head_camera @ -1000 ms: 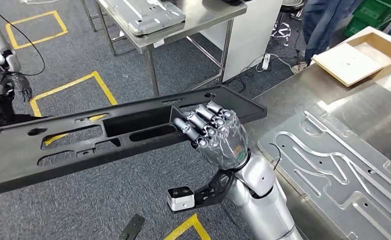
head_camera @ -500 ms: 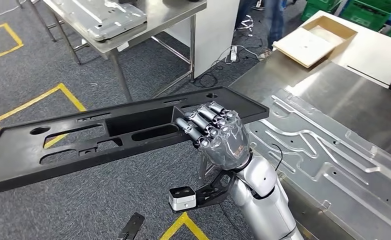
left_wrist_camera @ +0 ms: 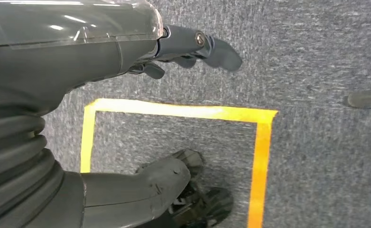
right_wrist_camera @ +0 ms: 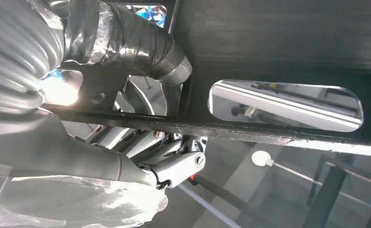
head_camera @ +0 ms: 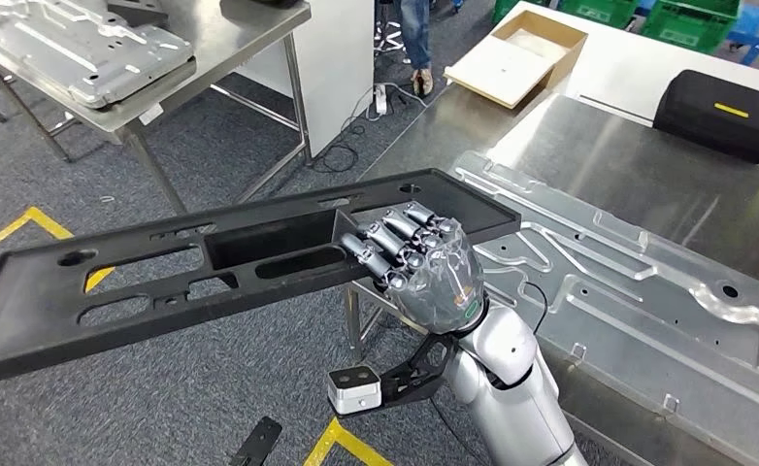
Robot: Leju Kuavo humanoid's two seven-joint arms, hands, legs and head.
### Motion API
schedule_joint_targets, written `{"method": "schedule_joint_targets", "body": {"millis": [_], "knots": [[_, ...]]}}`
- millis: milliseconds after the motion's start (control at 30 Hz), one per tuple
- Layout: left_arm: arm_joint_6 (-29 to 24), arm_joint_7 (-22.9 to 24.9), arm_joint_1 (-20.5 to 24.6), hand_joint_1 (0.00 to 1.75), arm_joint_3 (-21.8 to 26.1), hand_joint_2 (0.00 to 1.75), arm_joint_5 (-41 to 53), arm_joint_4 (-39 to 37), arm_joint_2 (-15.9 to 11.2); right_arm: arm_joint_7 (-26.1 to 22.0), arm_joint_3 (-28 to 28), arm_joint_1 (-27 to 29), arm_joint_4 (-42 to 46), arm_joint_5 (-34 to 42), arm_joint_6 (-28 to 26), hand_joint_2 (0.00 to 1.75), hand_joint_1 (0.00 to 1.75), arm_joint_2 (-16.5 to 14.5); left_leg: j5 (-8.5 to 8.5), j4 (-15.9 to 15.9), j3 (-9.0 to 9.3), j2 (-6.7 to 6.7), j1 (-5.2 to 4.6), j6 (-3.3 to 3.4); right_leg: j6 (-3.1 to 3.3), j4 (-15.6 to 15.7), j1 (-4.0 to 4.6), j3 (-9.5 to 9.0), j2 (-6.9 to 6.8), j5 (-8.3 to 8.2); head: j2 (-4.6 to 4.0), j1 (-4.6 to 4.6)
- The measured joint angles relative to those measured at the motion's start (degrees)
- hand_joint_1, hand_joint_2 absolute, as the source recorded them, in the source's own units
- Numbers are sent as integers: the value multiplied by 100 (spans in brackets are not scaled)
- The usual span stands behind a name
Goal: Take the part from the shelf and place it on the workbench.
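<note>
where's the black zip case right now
In the head view the black case lies far right on the white surface behind the steel workbench, beyond the grooved metal plate, right of the open cardboard box.

Even overhead light fills my head view; the workbench (head_camera: 647, 184) throws back broad soft glare, and shadows on the carpet beneath it are faint. The black part (head_camera: 211, 262) reads dark with a dull sheen along its upper face. My right hand (head_camera: 424, 267) shows small highlights on its clear cover. In my right wrist view the part is underexposed against bright cut-outs, with a blown-out hot spot beside my hand (right_wrist_camera: 79, 95). In my left wrist view my left hand (left_wrist_camera: 126, 52) is soft from closeness, the carpet sharper.
</note>
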State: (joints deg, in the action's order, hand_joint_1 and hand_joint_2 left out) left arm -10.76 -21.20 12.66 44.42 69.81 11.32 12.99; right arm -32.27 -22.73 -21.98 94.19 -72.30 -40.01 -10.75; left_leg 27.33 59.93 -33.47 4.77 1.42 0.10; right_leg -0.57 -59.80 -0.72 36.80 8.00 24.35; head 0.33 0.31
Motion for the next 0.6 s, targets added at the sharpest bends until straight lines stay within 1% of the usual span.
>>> {"method": "schedule_joint_targets", "body": {"millis": [33, 100, 133, 167, 200, 267, 300, 333, 367, 400, 433, 467, 500, 533, 567, 600], "knots": [[1, 2, -2, 0, -1, 175, 0, 0, 1, -7, 0, 10, 2, 0, -1, 175, 175, -1, -7, 2, 0, -42, -15, 17, -30, 16, -10, 12, 45, -18, 0, -1], [1, 2, 3, 0, -1, 175, 0, 0, 1, -10, 0, 19, 4, 0, -1, 175, 175, -1, -17, -1, 4, -85, -21, 37, -56, 33, -12, 20, 92, -33, 0, -1], [1, 2, 4, 0, -1, 175, -1, 0, 1, -10, 1, 19, 4, 0, -1, 175, 175, -1, -19, -5, 4, -90, -18, 40, -58, 32, -11, 21, 97, -34, 0, -1], [1, 1, 11, 0, -1, 175, -1, 0, 5, -10, 1, 23, 7, 1, -2, 175, 175, -1, -34, -27, 11, -127, -4, 62, -66, 13, -5, 27, 33, -23, 0, 0], [1, -2, 19, 0, -2, 175, 0, 0, 10, -12, 2, 22, 12, 2, -2, 175, 175, -2, -51, -55, 19, -209, 2, 102, -86, -185, 4, 119, -164, 101, 0, 9], [1, -6, 17, 0, -4, 175, 2, 0, 14, -20, 2, 44, 22, 5, -2, 175, 175, -2, -70, -104, 32, -503, 4, 186, -143, -1036, 2, 521, -603, 500, 0, 26], [1, -7, 10, 0, -4, 175, 2, 0, 13, -30, 2, 54, 25, 7, -2, 175, 175, -3, -62, -109, 36, -646, -7, 206, -167, -1370, -6, 677, -761, 629, 0, 34], [1, -7, 3, 0, -4, 175, 2, 0, 10, -45, 2, 68, 25, 8, -1, 175, 175, -2, -50, -108, 43, -762, -11, 203, -173, -1416, -17, 684, -800, 589, 0, 34], [1, -7, 7, 0, -5, 175, 2, 0, 11, -60, 2, 73, 26, 9, -1, 175, 175, -2, -38, -108, 59, -833, -12, 191, -158, -1094, -13, 501, -858, 410, 0, 34], [1, -7, 12, 0, -5, 175, 3, 0, 13, -74, 2, 73, 30, 10, -1, 175, 175, -3, -21, -108, 79, -895, -18, 173, -128, -679, 6, 271, -990, 244, 0, 34], [1, -7, 15, 0, -5, 175, 4, 0, 14, -84, 2, 70, 34, 10, -1, 175, 175, -4, -1, -104, 97, -950, -34, 147, -89, -321, 42, 75, -1117, 129, 0, 32], [0, -7, 16, 0, -5, 175, 5, 0, 13, -91, 2, 68, 41, 12, -1, 175, 175, -7, 16, -102, 114, -1000, -50, 118, -49, -74, 74, -52, -1210, 70, 0, 32], [0, -7, 18, 0, -5, 175, 7, 0, 13, -97, 2, 68, 48, 14, -1, 175, 175, -8, 32, -105, 129, -1055, -66, 88, -14, 36, 103, -98, -1252, 69, 0, 31], [-1, -7, 20, 0, -5, 175, 8, 0, 12, -104, 6, 70, 53, 15, -1, 175, 175, -10, 42, -114, 146, -1118, -81, 57, 14, 51, 120, -92, -1197, 71, 0, 31], [-2, -8, 24, 0, -5, 175, 8, 0, 12, -112, 9, 75, 60, 17, -2, 175, 175, -10, 58, -123, 164, -1164, -80, 24, 48, 71, 103, -95, -1123, 59, 0, 31], [-4, -8, 30, 0, -5, 175, 8, 0, 11, -121, 14, 82, 67, 18, -3, 175, 175, -13, 101, -97, 172, -1127, -74, -7, 82, 101, 87, -109, -1054, 45, 0, 31]]}}
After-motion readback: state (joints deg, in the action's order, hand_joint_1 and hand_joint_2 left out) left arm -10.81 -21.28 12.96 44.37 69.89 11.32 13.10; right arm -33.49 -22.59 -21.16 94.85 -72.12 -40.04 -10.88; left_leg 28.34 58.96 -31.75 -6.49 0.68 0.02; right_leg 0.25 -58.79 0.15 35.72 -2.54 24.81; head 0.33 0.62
